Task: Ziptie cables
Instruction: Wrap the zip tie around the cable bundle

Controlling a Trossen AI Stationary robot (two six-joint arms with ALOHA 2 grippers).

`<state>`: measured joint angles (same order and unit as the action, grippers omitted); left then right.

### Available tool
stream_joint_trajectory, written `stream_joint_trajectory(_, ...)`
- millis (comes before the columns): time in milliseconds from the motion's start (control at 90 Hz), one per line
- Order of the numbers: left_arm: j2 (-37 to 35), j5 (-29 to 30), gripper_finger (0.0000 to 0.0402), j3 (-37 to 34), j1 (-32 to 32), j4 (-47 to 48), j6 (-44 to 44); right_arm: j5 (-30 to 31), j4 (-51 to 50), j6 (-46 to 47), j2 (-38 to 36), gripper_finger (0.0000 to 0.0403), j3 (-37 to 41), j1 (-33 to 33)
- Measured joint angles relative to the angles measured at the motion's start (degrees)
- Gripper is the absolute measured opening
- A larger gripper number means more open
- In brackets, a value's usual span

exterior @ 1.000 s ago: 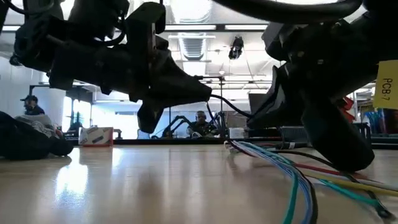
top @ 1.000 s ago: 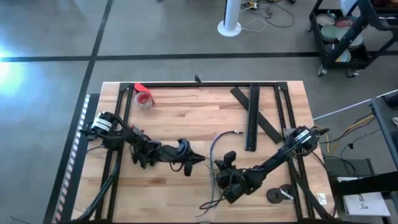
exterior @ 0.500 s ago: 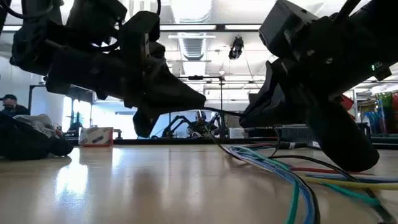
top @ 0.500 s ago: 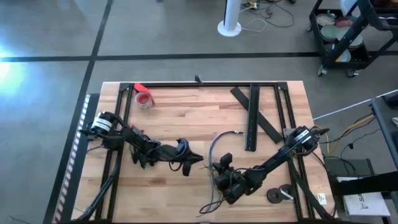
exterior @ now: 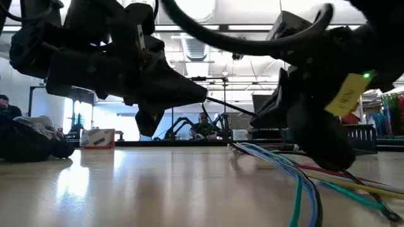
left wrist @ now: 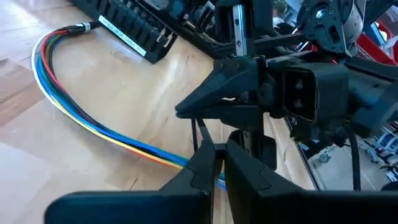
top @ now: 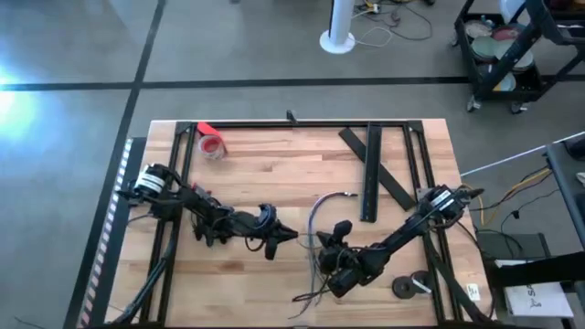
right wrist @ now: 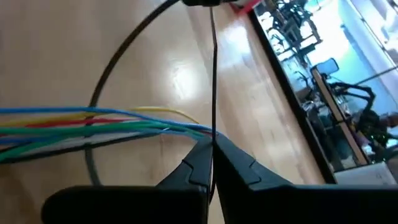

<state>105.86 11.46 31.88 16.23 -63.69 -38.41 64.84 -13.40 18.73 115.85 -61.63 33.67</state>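
The cables lie in a loose coloured bundle on the wooden table near its middle, curving toward the near edge; they also show low on the table and under my right gripper. The ziptie, a wire-thin dark strip, spans the short gap between my two grippers just above the cables, clear of the table. My left gripper is shut on one end of it. My right gripper is shut on the other and faces the left one. My left gripper pinches the ziptie's end between its two fingertips, coming level from the table's left side. The strip runs on from the tips toward the right gripper, clear of the table. My right gripper pinches the ziptie between its two fingertips, coming from the table's right side at a low slant. The strip runs straight out from the tips, along the fingers, above the cables.
A red tape roll sits at the far left. Wide flat black strips lie at the far right. Dark frame rails border the table. Small round parts rest near the front right.
My right gripper has edged toward the table's left and turned about its wrist; its yellow tag has swung round in the low view. Both grippers have stayed shut on the ziptie.
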Motion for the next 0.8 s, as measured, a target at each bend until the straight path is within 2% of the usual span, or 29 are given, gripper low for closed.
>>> stream_joint_trajectory(800, -0.02, 2.15, 0.0007, -0.09, -0.29, -0.21, -1.08, 0.07, 0.49, -4.96, -0.13, 0.0000, 0.00, -0.09)
